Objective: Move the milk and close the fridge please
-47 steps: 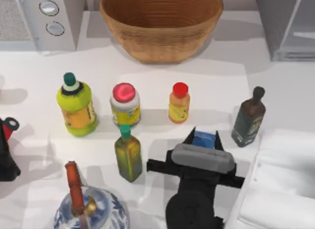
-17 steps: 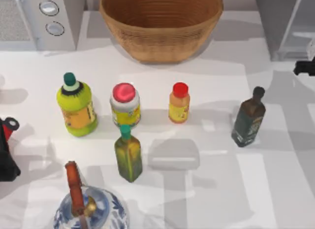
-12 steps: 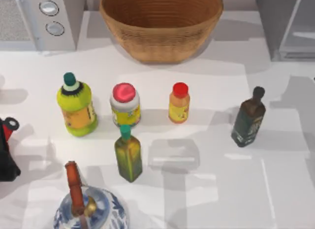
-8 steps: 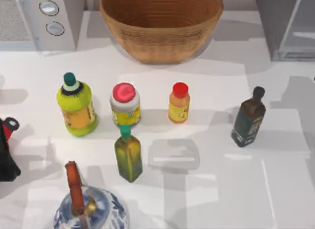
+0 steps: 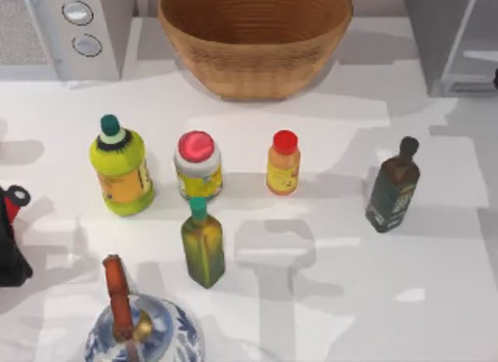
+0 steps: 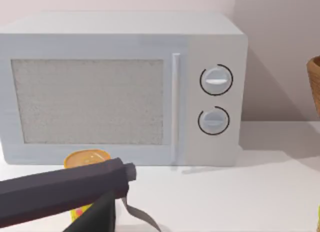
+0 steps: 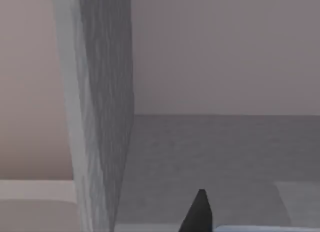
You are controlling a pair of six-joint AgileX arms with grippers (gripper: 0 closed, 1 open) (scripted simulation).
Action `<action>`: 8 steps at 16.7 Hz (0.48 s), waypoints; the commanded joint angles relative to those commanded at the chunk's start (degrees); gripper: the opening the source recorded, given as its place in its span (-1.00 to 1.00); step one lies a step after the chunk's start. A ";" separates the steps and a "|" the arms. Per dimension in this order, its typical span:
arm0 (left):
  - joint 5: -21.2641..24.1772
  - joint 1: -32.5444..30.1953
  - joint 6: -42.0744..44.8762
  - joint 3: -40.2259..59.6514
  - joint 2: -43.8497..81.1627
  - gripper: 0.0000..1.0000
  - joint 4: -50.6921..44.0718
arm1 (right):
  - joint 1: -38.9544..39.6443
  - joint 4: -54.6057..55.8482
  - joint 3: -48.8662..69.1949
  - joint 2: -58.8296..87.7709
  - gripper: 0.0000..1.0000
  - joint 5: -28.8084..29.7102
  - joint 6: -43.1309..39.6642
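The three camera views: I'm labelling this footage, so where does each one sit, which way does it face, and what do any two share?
Top view: above the table, looking down on bottles, a basket, the microwave at the left corner and the fridge at the right corner; the left arm shows at the left edge.
Left wrist view: on the left arm, low, facing the microwave front; a dark part of the left gripper shows.
Right wrist view: on the right arm, facing a grey panel edge; a dark fingertip shows.
Shared: the top and left wrist views both show the microwave.

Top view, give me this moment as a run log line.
left arm: parked, table's left edge | right end effector: at right edge, beside fridge | fridge door: cannot tell
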 joint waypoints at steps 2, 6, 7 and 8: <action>0.00 0.00 0.00 0.00 0.00 1.00 0.00 | -1.23 -1.64 5.94 5.14 -1.00 -1.40 -0.15; 0.00 0.00 0.00 0.00 0.00 1.00 0.00 | -3.82 -4.82 16.44 12.72 -1.00 -4.27 -0.43; 0.00 0.00 0.00 0.00 0.00 1.00 0.00 | -4.41 -5.67 19.96 15.47 -1.00 -4.92 -0.53; 0.00 0.00 0.00 0.00 0.00 1.00 0.00 | -5.04 -6.68 23.61 18.44 -1.00 -5.62 -0.64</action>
